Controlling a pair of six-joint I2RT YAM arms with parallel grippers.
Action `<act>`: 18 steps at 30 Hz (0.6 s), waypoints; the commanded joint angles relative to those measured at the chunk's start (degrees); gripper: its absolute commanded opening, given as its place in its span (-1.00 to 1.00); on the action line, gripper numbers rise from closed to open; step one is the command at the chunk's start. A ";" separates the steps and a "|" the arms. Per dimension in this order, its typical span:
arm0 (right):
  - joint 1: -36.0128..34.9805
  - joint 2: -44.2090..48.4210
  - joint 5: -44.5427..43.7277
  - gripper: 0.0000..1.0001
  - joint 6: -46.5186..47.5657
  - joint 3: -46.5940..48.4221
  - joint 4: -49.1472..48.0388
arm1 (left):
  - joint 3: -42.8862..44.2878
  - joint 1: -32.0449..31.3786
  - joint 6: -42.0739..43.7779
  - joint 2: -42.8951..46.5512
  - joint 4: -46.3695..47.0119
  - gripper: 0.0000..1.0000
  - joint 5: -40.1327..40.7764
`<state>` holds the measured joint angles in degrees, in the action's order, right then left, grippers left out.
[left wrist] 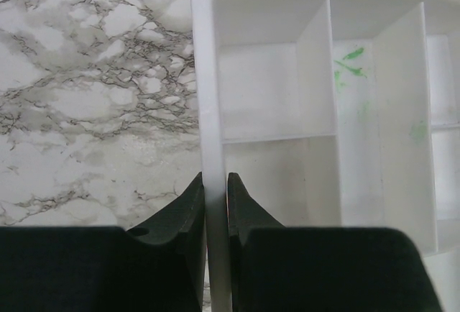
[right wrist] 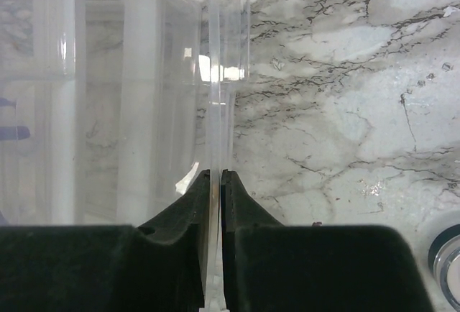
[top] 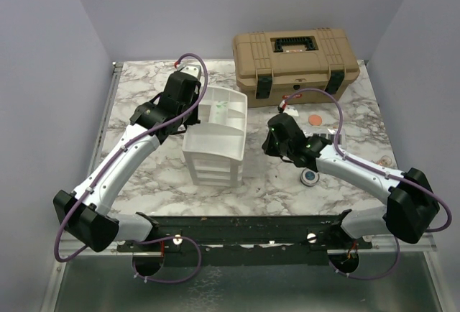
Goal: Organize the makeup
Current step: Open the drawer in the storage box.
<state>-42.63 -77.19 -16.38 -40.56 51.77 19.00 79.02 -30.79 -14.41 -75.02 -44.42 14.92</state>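
Observation:
My left gripper [top: 194, 109] [left wrist: 215, 179] is shut on the left rim of the white drawer unit's [top: 215, 150] top tray [left wrist: 208, 75], one finger on each side of the wall. The tray's compartments show green smears but hold nothing. Right of the unit, my right gripper [top: 267, 139] [right wrist: 216, 174] is shut on a thin clear plastic wall [right wrist: 219, 75] of a see-through container. Of the makeup, a salmon disc [top: 315, 119] lies behind the right arm. A round blue-centred compact [top: 309, 176] [right wrist: 447, 265] lies on the marble in front of it.
A tan toolbox [top: 295, 57] stands shut at the back right. The marble table [top: 144, 96] is edged by a metal rail on the left. A small pale item [top: 386, 159] lies near the right edge.

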 commanded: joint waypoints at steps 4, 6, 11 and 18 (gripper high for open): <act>0.58 2.15 0.85 -0.20 1.09 1.27 1.54 | -0.85 -0.10 1.25 1.05 1.05 -0.80 -1.32; 0.55 3.11 1.62 0.06 1.68 1.73 1.88 | -0.65 -0.06 1.10 0.98 1.15 -0.78 -1.38; 0.58 5.69 1.60 0.35 2.66 4.52 5.64 | -0.22 -0.06 0.63 0.80 1.37 -0.41 -0.55; 0.99 12.74 -8.84 0.68 5.91 7.44 13.03 | 0.59 0.02 -0.16 2.15 1.81 0.37 -0.36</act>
<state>-42.26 -68.51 -16.58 -37.21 56.31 25.02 78.63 -30.76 -14.24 -74.94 -43.68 14.63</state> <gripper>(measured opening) 0.808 0.574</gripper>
